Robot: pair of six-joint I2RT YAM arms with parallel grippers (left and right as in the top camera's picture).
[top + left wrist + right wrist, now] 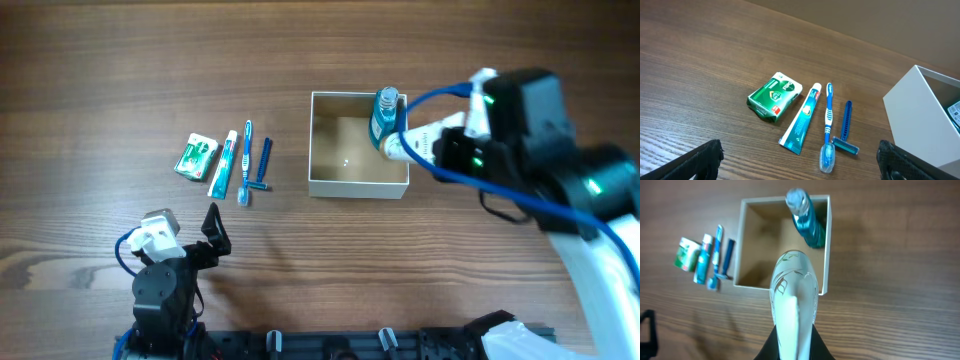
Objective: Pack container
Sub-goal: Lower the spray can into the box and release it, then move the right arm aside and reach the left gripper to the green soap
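Container point(358, 185) — where does it sit?

Mid-table, open side up, with a blue bottle point(385, 112) upright in its far right corner.

Which step?

Loading, I'd judge. The right gripper point(425, 150) is clenched on a white tube point(792, 295), hanging over the container's right wall (nose pointing inward). Next it should go lower, clear that bottle, then let go.

The other arm?

Left gripper point(802, 160) spread wide, holding nothing, well to the container's near left. Left of the container lie a razor point(846, 131), toothbrush point(828, 125), toothpaste point(801, 118) and green box point(775, 96), in a row, not yet packed.

Surface?

Wood-grain table point(100, 60), flat; beyond it only a plain brown band shows.
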